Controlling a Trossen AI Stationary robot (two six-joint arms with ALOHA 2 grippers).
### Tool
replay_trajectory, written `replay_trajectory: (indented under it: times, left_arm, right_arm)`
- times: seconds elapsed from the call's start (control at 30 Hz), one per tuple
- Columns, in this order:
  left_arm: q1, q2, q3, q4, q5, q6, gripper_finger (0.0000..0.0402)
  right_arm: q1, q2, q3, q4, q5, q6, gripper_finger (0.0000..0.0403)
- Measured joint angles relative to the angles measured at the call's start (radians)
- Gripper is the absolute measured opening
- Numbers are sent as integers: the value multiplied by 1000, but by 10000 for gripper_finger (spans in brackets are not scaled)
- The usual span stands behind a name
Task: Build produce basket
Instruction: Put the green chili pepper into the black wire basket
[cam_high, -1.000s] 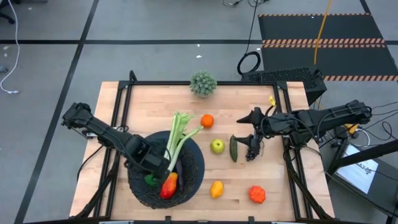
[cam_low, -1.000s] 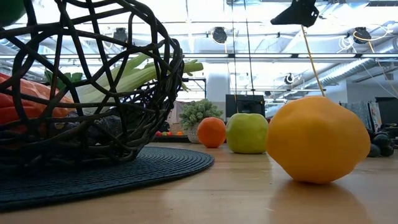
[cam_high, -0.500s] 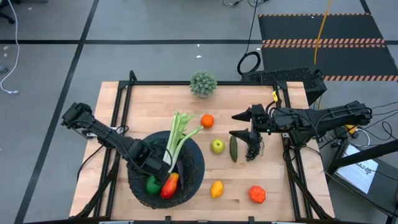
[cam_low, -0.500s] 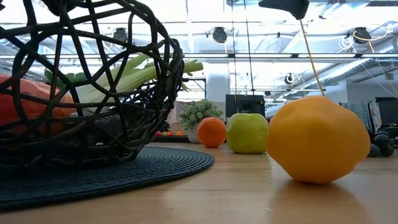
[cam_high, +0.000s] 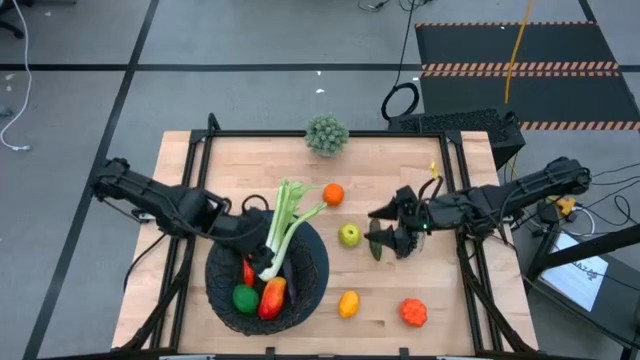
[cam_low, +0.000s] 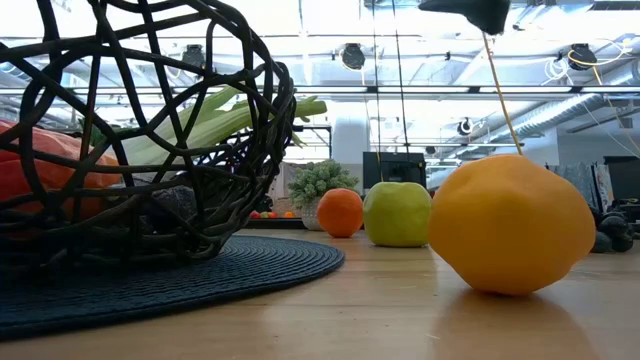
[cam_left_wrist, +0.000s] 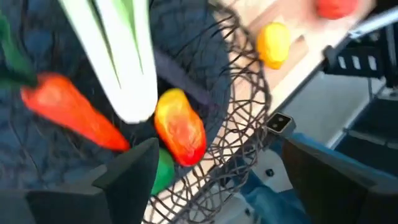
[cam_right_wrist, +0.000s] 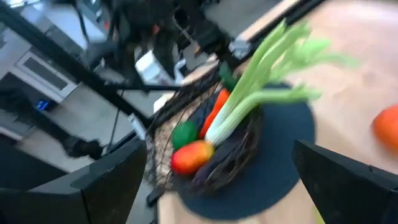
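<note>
- While some food is already in the big round black woven basket (cam_high: 315, 262), more is waiting on the wooden table (cam_high: 460, 300), so I think the job is about half done.
- Right under the left gripper (cam_high: 252, 228), inside the basket, lie a long orange carrot (cam_left_wrist: 78, 118), a pale green celery stalk (cam_high: 283, 225), a red and yellow mango (cam_high: 272, 297) and a small round green lime (cam_high: 244, 297).
- The left gripper's fingers are spread wide and hold nothing.
- Over at the right gripper (cam_high: 385, 228), the dark green cucumber (cam_high: 376, 247) lies just below it, and its fingers are apart too, not closed on anything.
- Just beside that gripper, on the basket side, sits the round green apple (cam_high: 349, 235).
- A little further from it are the round orange (cam_high: 333, 194), the yellow lemon (cam_high: 348, 303) and the red tomato (cam_high: 413, 312).
- These five still need to go in, as far as I can tell.
- Far from both grippers, at the back edge of the table, is the spiky grey-green ball plant (cam_high: 327, 134), which is not food.
</note>
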Motion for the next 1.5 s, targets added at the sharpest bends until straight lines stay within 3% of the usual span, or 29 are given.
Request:
replay_trajectory:
  times: [0.23, 0.5, 0.6, 0.83, 1.13, 1.5]
  left_arm:
    - [95, -1, 11, 1, 8, 243, 301]
    - [171, 7, 11, 62, 57, 327, 275]
    - [186, 8, 11, 62, 100, 298, 273]
    - [191, 7, 11, 62, 103, 232, 273]
    - [193, 7, 11, 62, 83, 212, 273]
    - [193, 7, 11, 62, -32, 253, 273]
  right_arm:
    - [67, 22, 0, -145, 0, 221, 393]
    - [51, 22, 0, -368, -8, 388, 393]
    - [11, 22, 0, -389, -38, 248, 393]
    - [-123, 22, 0, -467, -176, -279, 393]
    - [-251, 22, 0, -592, -312, -551, 393]
    - [-279, 22, 0, -833, -425, -130, 393]
